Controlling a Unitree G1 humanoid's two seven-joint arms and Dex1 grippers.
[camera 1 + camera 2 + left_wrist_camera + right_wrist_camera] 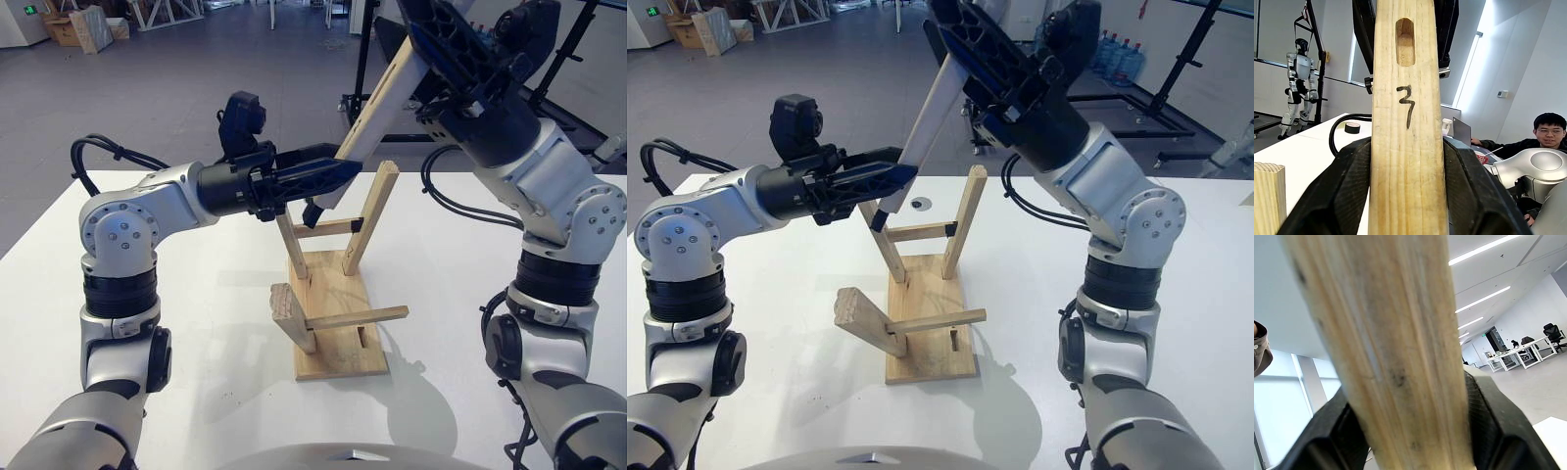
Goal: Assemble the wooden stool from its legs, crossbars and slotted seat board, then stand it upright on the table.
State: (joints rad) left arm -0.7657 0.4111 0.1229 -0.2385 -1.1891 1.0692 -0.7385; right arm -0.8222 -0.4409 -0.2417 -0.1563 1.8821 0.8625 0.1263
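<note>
A long wooden leg [384, 103] hangs slanted above the table, held at both ends. My right gripper [458, 61] is shut on its upper part and my left gripper [331, 176] is shut on its lower part. In the left wrist view the leg [1408, 147] shows a slot and a hand-written mark between the black fingers [1342, 196]. Below it the slotted seat board [338, 360] lies flat on the table. Two legs [372, 217] stand in it, joined by a crossbar [328, 228]. A third leg [291, 315] leans at the board's left edge with a crossbar [361, 316] sticking out.
The white table [196, 323] has free room left and right of the board. A roll of tape [919, 204] lies near its far edge. Black stands and cables [362, 59] are behind the table.
</note>
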